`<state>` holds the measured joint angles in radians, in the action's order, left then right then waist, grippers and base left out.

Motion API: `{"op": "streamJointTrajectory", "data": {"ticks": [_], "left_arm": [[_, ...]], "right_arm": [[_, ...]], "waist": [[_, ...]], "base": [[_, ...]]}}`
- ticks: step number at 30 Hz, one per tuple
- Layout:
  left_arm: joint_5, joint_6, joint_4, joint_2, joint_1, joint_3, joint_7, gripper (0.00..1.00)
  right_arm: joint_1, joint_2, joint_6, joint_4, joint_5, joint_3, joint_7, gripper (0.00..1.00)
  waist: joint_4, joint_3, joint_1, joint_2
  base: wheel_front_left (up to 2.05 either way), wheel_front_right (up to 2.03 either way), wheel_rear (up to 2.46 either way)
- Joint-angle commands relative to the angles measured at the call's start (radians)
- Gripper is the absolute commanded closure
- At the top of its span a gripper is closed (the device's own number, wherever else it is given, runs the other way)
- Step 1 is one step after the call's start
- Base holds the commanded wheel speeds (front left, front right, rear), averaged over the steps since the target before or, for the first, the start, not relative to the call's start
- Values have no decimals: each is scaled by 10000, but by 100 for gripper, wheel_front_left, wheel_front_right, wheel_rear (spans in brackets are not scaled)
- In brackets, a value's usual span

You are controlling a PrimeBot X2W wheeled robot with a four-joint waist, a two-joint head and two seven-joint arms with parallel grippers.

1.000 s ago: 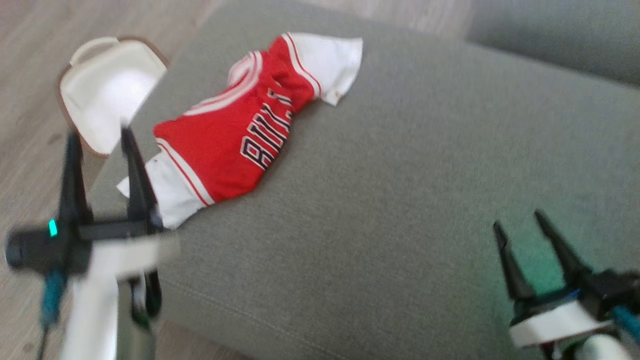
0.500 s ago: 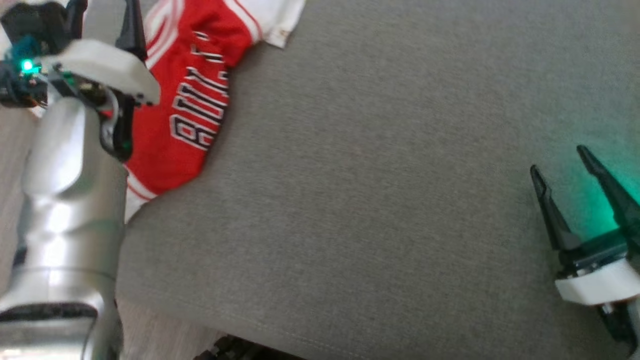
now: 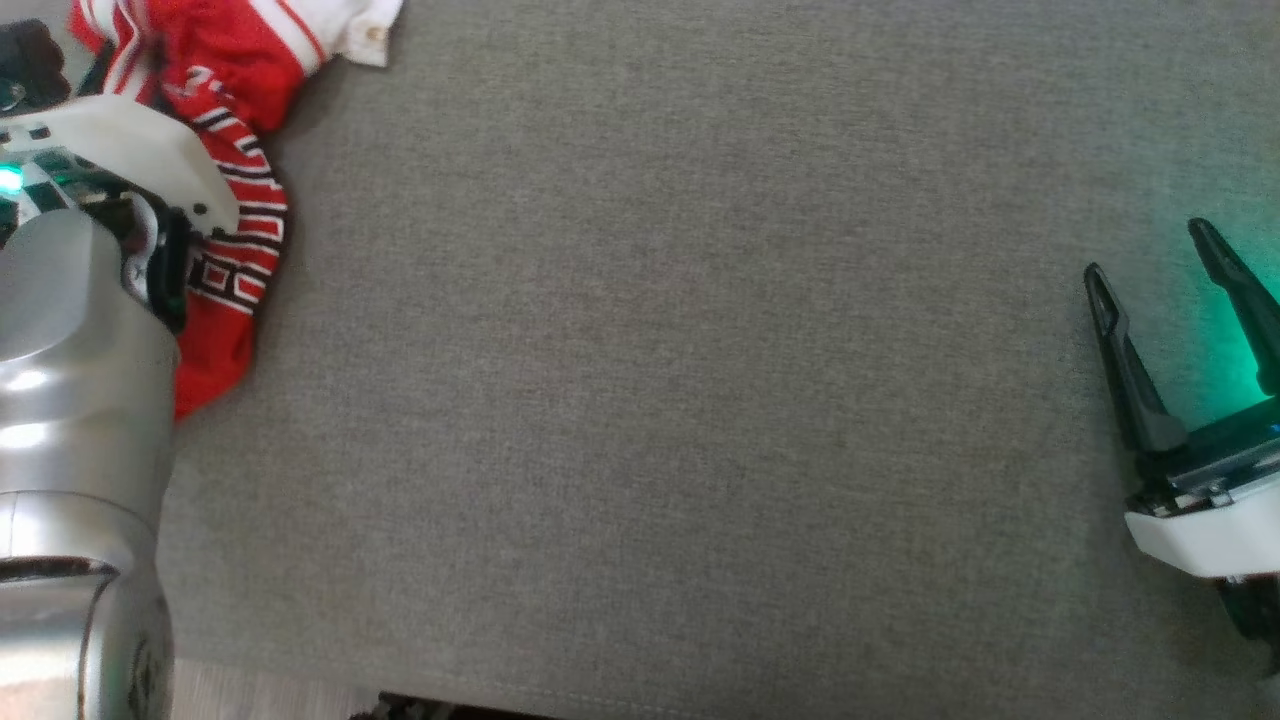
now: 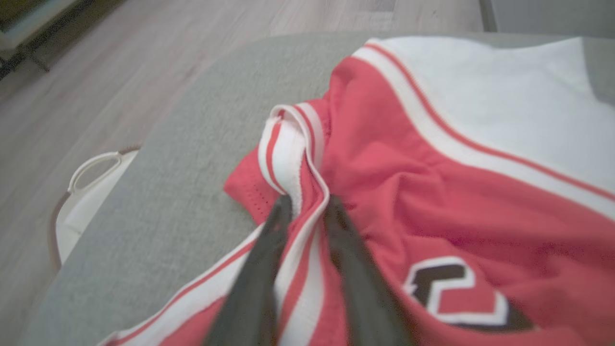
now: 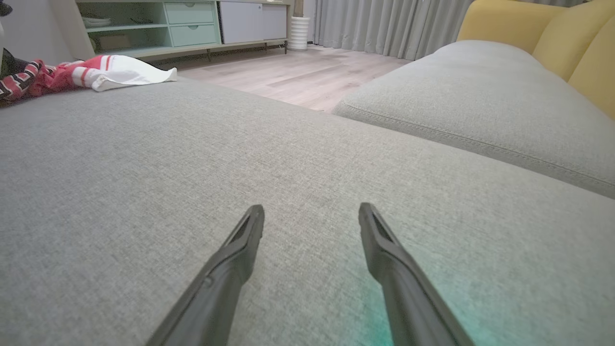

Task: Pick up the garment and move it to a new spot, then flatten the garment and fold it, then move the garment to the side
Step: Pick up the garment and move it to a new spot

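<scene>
While the task is only at its first step, the left gripper (image 4: 308, 205) has its fingers clenched on the garment (image 4: 432, 182). A raised fold of the white and red trim stands pinched between the two tips, and I judge this to be a real grasp, not only a touch. Most of the cloth lies on the cushion (image 5: 144, 168), so the lifting is not yet done. Carrying it to a new spot, flattening, folding and moving it to the side are all left. The right gripper (image 5: 311, 211) has its fingers spread wide with nothing between them, and under them is bare cushion. The garment spreads beyond the left fingertips and to the right of them. From the right fingers it is well apart, far ahead and to the left. It is a small red jersey with white panels, striped trim and black letters with white edges. It looks crumpled and bunched, with many soft wrinkles, and the letters are folded so I cannot read them. The cloth seems thin and limp, so it will probably hang down when it is lifted.
</scene>
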<state>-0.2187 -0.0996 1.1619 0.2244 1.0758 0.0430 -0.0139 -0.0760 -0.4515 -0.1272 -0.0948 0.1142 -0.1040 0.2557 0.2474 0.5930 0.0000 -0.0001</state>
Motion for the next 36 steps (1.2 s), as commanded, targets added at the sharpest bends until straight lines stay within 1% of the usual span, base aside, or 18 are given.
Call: {"op": "streamJointTrajectory", "data": {"ticks": [1,5,9,13,17,20,24,29,33,36], "left_arm": [[96,4,-94,613,29,-10,341,100],[280,-156,-206,975,223,290,1633,100],[520,-261,-383,1399,395,749,2279,100],[597,-301,-911,1660,548,1317,2523,100],[292,-306,-1832,1828,549,2375,2537,100],[-133,-308,-2795,1953,557,3279,2258,100],[-833,-309,-4261,2127,375,4325,1735,100],[-1645,-309,-6038,2190,-239,5282,1113,100],[-2059,-310,-7088,1912,-1203,5970,902,100],[-2078,-304,-7295,1534,-2060,6475,1065,100]], "right_arm": [[237,-59,-35,37,-81,-132,16,0],[61,297,-35,400,-85,-407,44,0],[-268,957,-35,778,1,-853,55,0],[-248,1697,-35,1097,98,-1115,58,0],[54,2323,-35,1296,174,-1220,59,0],[293,2659,-35,1311,192,-1198,59,0],[529,2971,-35,1288,179,-1216,59,0],[629,3177,-35,1211,190,-1333,60,0],[610,3301,-35,1090,234,-1307,60,0],[567,3381,-35,1019,271,-1296,60,0]], "waist": [[-81,-61,0,1],[-244,-731,0,1],[-645,-1848,0,1],[-1223,-3059,0,1],[-1994,-4189,0,1],[-2615,-4717,0,1],[-3520,-5199,0,1],[-4621,-5314,0,1],[-5354,-5115,0,1],[-5705,-4781,0,1]], "base": [[0,0,0],[0,0,0],[0,0,0],[0,0,0],[0,0,0],[0,0,0],[0,0,0],[0,0,0],[0,0,0],[0,0,0]]}}
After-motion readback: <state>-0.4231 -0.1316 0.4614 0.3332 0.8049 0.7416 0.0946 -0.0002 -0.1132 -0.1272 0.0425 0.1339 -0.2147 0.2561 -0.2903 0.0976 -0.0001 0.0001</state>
